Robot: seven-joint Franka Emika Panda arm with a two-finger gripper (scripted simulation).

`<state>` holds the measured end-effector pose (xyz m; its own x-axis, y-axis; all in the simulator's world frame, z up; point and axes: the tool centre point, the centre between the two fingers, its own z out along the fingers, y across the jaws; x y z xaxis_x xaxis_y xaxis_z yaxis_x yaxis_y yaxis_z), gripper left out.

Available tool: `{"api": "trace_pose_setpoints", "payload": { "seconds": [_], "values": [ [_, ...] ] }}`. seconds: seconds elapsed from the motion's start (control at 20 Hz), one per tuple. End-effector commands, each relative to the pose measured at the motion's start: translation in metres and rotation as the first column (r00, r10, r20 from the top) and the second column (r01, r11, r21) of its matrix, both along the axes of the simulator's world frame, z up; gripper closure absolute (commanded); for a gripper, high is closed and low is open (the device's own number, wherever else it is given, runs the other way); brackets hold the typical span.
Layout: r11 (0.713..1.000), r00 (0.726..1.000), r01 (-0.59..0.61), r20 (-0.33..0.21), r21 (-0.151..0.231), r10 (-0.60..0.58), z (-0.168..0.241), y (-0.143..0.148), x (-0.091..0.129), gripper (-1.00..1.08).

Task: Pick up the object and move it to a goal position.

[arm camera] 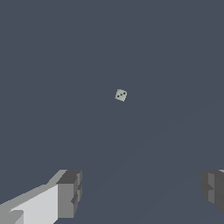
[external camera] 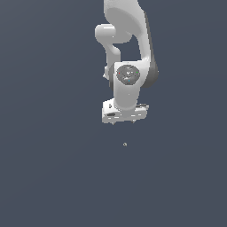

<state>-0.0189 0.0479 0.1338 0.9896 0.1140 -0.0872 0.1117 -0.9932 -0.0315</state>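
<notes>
Jaws point(arm camera: 140, 192) spread wide, empty | object point(arm camera: 121, 95) apart from them

All I get behind the work area is one flat, matte slate-blue ground surface point(external camera: 48, 177), filling the exterior view from edge to edge with no seam, wall line, horizon or furniture that I can make out. The wrist view gives me the same plain dark grey-blue plane point(arm camera: 52, 52), and I see only a faint, slightly lighter diagonal band crossing it. Lighting reads to me as soft and even, with no clear cast shadows on the ground.
</notes>
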Motion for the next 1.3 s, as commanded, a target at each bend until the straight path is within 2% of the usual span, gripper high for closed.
{"api": "trace_pose_setpoints", "payload": {
  "seconds": [0.0, 0.3, 0.6, 0.9, 1.25],
  "values": [
    [0.999, 0.999, -0.041, 0.003, 0.001, 0.041, -0.003, 0.0, 0.002, -0.92],
    [0.983, 0.983, -0.181, 0.013, 0.002, 0.181, -0.011, 0.002, 0.01, -0.92],
    [0.935, 0.935, -0.355, 0.027, 0.004, 0.355, -0.022, 0.003, 0.019, -0.92],
    [0.856, 0.855, -0.518, 0.04, 0.004, 0.517, -0.033, 0.006, 0.029, -0.92],
    [0.728, 0.727, -0.685, 0.055, 0.001, 0.684, -0.046, 0.009, 0.039, -0.92]
  ]
}}
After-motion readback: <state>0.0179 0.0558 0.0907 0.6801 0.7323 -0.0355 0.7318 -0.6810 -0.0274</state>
